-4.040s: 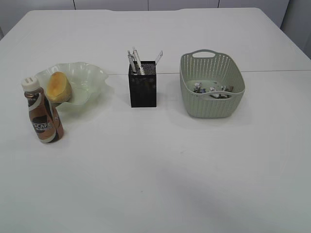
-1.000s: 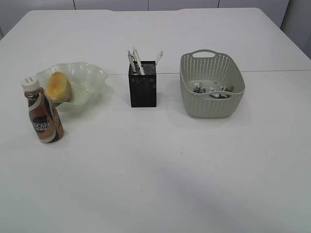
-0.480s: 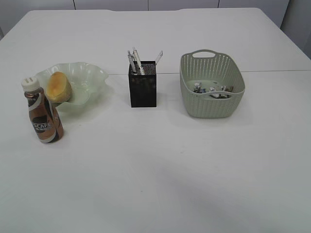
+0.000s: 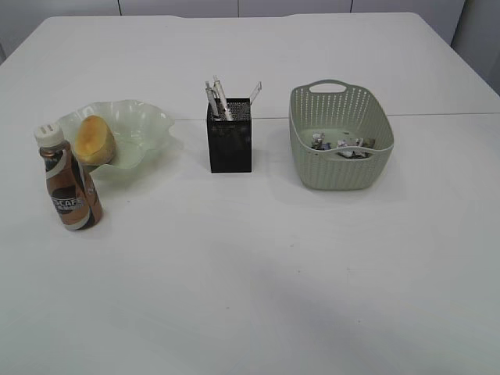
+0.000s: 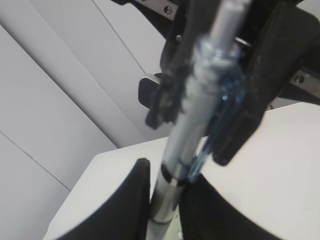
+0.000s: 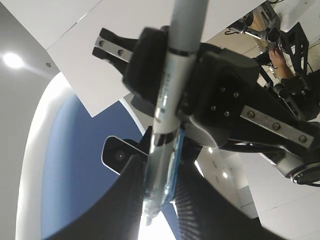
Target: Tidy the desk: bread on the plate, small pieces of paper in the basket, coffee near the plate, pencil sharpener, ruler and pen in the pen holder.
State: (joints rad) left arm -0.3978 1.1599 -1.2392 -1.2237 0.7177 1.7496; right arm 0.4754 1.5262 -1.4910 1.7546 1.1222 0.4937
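Observation:
The bread [image 4: 94, 138] lies on the pale green wavy plate [image 4: 144, 125]. The coffee bottle [image 4: 70, 187] stands upright just in front of the plate. The black mesh pen holder [image 4: 230, 144] holds pens [image 4: 217, 98] and a ruler [image 4: 255, 91]; I see no pencil sharpener. Small paper pieces [image 4: 340, 144] lie in the green basket [image 4: 340, 176]. Neither arm shows in the exterior view. My left gripper [image 5: 170, 172] is shut on a silver pen [image 5: 200, 100]. My right gripper [image 6: 160, 165] is shut on a pen [image 6: 172, 75] with a blue clip and points roughly sideways.
The white table [image 4: 258, 273] stretches wide in front of the objects. A seam [image 4: 437, 115] crosses it behind the basket. The left wrist view shows a table corner [image 5: 100, 185] and black robot frame parts [image 5: 280, 60].

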